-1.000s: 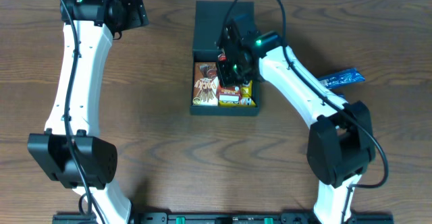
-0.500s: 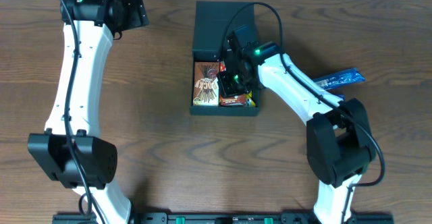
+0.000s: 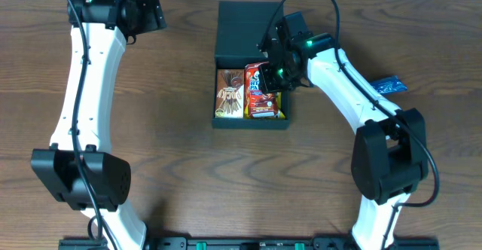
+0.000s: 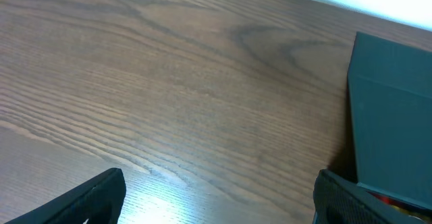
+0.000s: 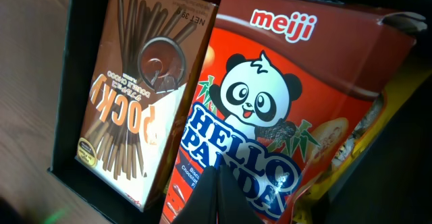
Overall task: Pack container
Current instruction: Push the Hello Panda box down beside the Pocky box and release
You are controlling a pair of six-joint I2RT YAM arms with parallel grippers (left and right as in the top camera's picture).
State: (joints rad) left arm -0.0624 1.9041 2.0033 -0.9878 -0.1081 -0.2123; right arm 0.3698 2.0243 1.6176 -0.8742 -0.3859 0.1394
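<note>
Overhead: right arm (image 3: 343, 77) bent over container (image 3: 239, 25), right gripper (image 3: 268, 77) closed, empty; left gripper (image 3: 153, 13) hangs wide open.

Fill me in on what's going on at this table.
Snacks are being packed into the dark container. The right hand is shut, with its tips over the red Hello Panda box, which lies in the container beside the Pocky box. The left hand is open and empty at the table's far-left corner. A blue packet lies outside the container, on the right.
</note>
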